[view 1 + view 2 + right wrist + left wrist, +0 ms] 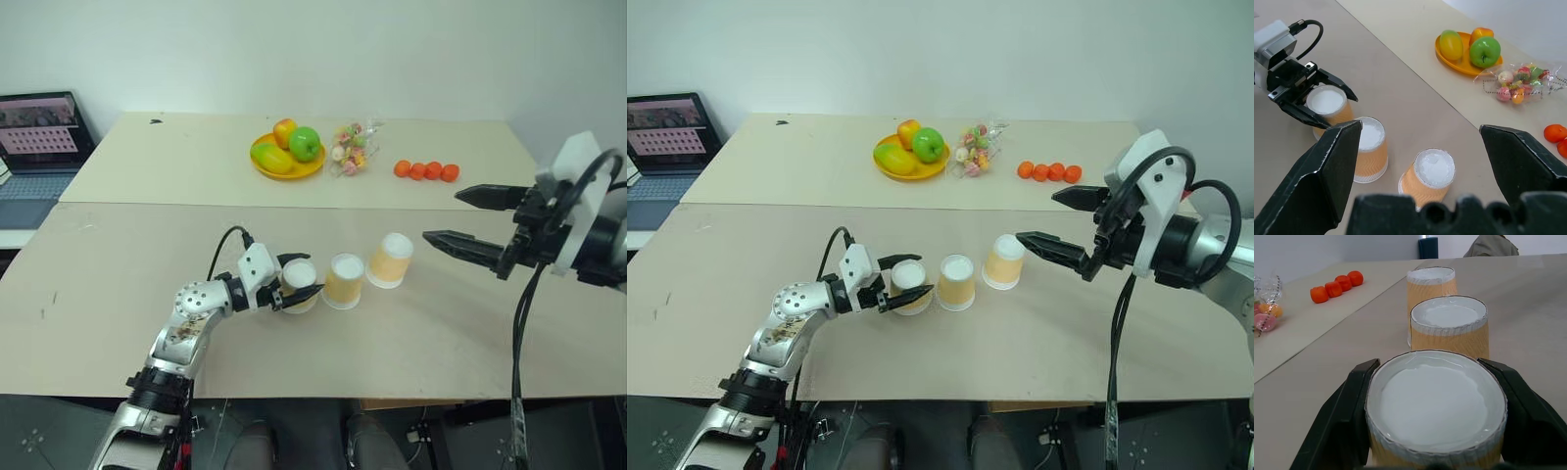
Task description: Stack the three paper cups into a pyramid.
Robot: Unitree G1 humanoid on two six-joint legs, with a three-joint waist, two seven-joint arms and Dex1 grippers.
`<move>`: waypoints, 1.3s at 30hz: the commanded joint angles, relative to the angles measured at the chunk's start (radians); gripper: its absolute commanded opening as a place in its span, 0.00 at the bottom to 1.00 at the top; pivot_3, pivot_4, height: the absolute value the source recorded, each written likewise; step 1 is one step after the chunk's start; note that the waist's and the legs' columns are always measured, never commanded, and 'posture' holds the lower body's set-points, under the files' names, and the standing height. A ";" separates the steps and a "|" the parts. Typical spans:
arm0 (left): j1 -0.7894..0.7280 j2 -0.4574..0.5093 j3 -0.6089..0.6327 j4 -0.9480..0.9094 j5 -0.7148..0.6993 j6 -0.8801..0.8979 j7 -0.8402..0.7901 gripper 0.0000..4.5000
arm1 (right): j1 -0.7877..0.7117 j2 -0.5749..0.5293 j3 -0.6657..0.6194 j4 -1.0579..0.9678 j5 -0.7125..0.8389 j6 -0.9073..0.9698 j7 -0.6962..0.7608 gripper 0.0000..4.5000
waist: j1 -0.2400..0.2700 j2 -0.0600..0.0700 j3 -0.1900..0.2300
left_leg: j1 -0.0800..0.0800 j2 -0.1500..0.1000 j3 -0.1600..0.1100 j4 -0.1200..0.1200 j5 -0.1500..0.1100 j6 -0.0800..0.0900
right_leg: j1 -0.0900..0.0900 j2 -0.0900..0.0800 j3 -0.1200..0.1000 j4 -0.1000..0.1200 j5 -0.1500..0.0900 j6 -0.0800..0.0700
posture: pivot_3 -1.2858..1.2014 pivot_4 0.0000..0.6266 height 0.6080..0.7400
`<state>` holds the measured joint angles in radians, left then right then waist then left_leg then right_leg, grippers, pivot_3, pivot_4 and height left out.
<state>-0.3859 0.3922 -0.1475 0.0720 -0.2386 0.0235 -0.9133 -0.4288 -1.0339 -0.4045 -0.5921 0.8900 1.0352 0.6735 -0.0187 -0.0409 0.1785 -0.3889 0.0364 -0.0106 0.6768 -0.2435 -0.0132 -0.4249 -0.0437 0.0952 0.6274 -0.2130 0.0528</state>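
Three paper cups stand upside down in a row on the near table, white ends up. My left gripper (306, 275) is shut on the left cup (299, 273), one finger on each side of it (1436, 404). I cannot tell whether its rim rests on the table or hangs just off it. The middle cup (344, 281) stands close beside it, and the right cup (391, 259) a little farther along. My right gripper (443, 215) hangs open above the table, to the right of the right cup, with nothing between its fingers.
On the far table are a yellow plate (315, 170) of fruit, a bag of sweets (351, 149) and a row of small oranges (426, 170). A laptop (39, 137) sits at the far left. The table's front edge runs well below the cups.
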 commanded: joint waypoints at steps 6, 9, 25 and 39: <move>-0.032 -0.036 -0.010 0.068 0.029 -0.038 0.016 0.60 | 0.007 -0.045 -0.075 -0.034 0.055 0.022 -0.030 1.00 | 0.006 0.001 0.000 | 0.001 0.000 0.000 0.000 0.000 0.000 | 0.001 0.000 0.000 0.000 0.000 0.000 | 0.52 0.24 0.95; -0.040 -0.045 -0.007 0.088 0.034 -0.044 0.025 0.60 | 0.007 -0.051 -0.073 -0.033 0.062 0.022 -0.037 1.00 | 0.006 0.001 0.000 | 0.001 0.000 0.000 0.001 0.000 0.000 | 0.001 0.000 0.000 0.000 0.000 0.000 | 0.52 0.24 0.95; -0.058 -0.059 0.013 0.017 -0.004 0.026 0.035 0.99 | -0.001 -0.062 -0.049 -0.019 0.078 0.000 -0.048 1.00 | 0.004 0.001 0.000 | 0.000 0.000 0.000 0.000 0.000 0.000 | 0.000 0.000 0.000 0.000 0.000 0.001 | 0.52 0.24 0.95; -0.209 -0.026 0.072 -0.131 -0.081 0.180 0.056 0.99 | -0.014 -0.046 -0.018 0.000 0.065 -0.027 -0.048 1.00 | 0.004 0.001 0.000 | -0.001 0.000 0.000 0.000 0.000 0.000 | 0.000 0.000 0.000 -0.001 0.000 0.001 | 0.52 0.24 0.95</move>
<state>-0.5287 0.3620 -0.1311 -0.0118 -0.2822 0.1855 -0.8877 -0.4258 -1.0786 -0.4049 -0.5866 0.9631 1.0424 0.6281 -0.0148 -0.0403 0.1783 -0.3896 0.0363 -0.0108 0.6771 -0.2435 -0.0132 -0.4252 -0.0435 0.0952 0.6270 -0.2133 0.0536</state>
